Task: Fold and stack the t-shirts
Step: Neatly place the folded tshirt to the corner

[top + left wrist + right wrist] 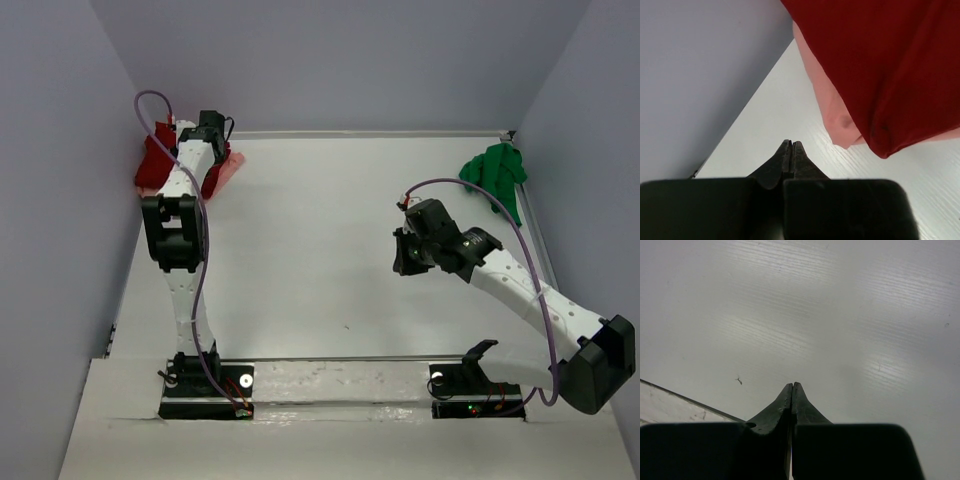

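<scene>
A dark red t-shirt [153, 168] lies bunched in the table's back left corner on top of a pale salmon pink t-shirt [233, 165]. In the left wrist view the red t-shirt [890, 65] fills the upper right, with the pink t-shirt [832, 112] showing under its edge. My left gripper [210, 128] [791, 145] is shut on nothing, its tips over bare table just short of the pink edge. A bright green t-shirt [495, 172] lies crumpled at the back right. My right gripper [405, 255] [792, 386] hangs shut and empty over the table's right middle.
Grey walls enclose the white table [320, 240] on three sides; the left wall [690, 75] runs close beside my left gripper. A raised strip [670, 410] marks the table's near edge, by the arm bases [205, 385].
</scene>
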`<state>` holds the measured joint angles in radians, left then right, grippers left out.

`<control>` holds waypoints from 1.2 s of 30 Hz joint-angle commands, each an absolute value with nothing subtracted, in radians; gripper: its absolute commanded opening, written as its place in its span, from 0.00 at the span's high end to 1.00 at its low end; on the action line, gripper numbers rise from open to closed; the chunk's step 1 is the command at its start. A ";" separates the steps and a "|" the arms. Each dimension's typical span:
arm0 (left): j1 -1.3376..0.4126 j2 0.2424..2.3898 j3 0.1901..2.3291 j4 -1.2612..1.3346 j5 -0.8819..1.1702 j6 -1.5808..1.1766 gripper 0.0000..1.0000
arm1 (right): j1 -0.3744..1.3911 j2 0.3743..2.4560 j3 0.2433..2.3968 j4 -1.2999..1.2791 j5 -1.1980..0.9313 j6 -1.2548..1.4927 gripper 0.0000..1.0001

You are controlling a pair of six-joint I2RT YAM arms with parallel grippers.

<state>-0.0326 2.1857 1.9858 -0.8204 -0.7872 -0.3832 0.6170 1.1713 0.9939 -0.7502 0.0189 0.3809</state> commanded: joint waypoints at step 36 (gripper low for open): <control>0.029 2.384 2.026 -0.706 -0.436 -0.255 1.00 | 0.627 1.200 1.015 -0.736 0.051 0.380 1.00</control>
<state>0.0292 2.3810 1.9961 -0.7460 -0.5430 -0.2794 0.6170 1.1873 0.9939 -0.7509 0.0341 0.3813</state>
